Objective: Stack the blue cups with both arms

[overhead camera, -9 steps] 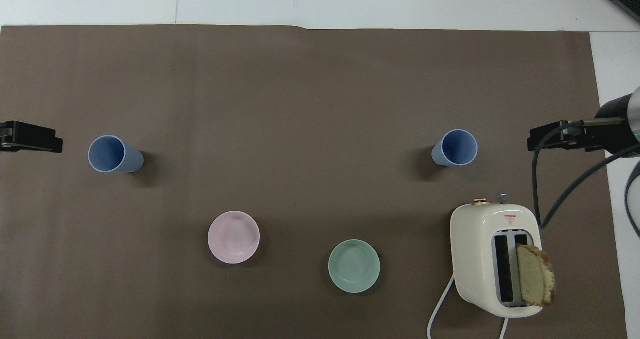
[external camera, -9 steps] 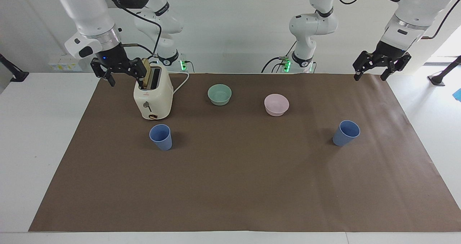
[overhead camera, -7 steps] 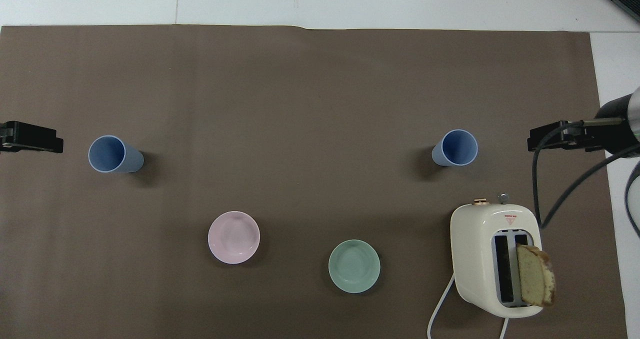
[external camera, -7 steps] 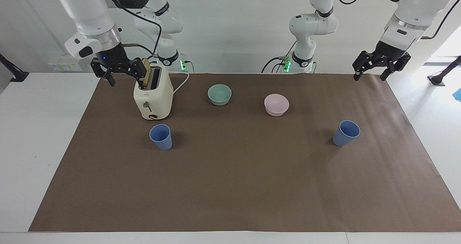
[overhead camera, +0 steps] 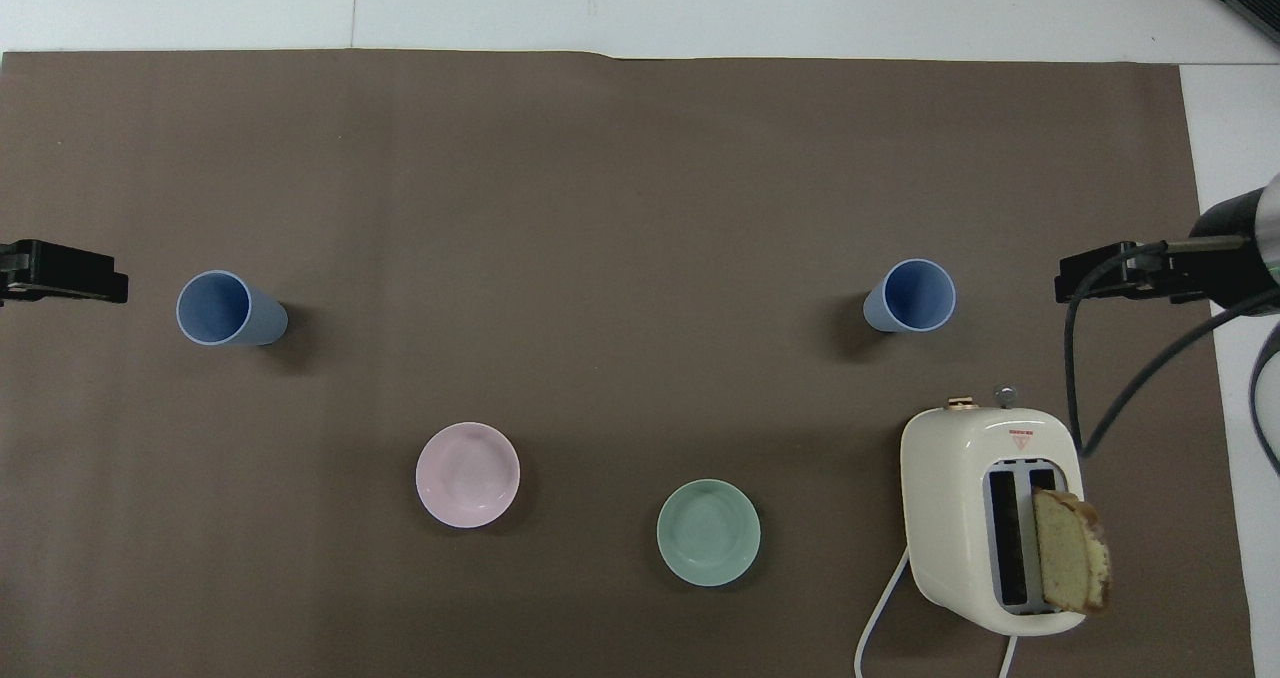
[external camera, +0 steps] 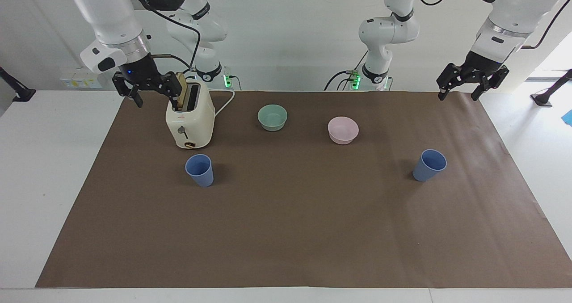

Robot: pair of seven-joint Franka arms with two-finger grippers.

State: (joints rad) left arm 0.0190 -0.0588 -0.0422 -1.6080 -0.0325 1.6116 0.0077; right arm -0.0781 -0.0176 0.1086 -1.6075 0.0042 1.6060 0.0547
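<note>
Waiting to grab: 2 cups apart

2 blue cups (external camera: 200, 170) (external camera: 430, 165) stand upright on bench (external camera: 286, 231), 1 toward each arm's end. Left gripper (external camera: 462, 84) and right gripper (external camera: 147, 87) hang above, jaws open, empty. Cups look light, stiff, slick; pinch the wall near the rim.

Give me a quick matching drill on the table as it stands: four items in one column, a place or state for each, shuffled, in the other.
Items:
1. pink bowl
2. green bowl
3. toaster
4. bread slice

Places or states:
A. sticking out of a toaster slot
B. at the right arm's end, cord attached
C. beside the toaster
D. nearest the left arm's blue cup

Pairs: 1-D, 2-C, 3-B, 4-A
</note>
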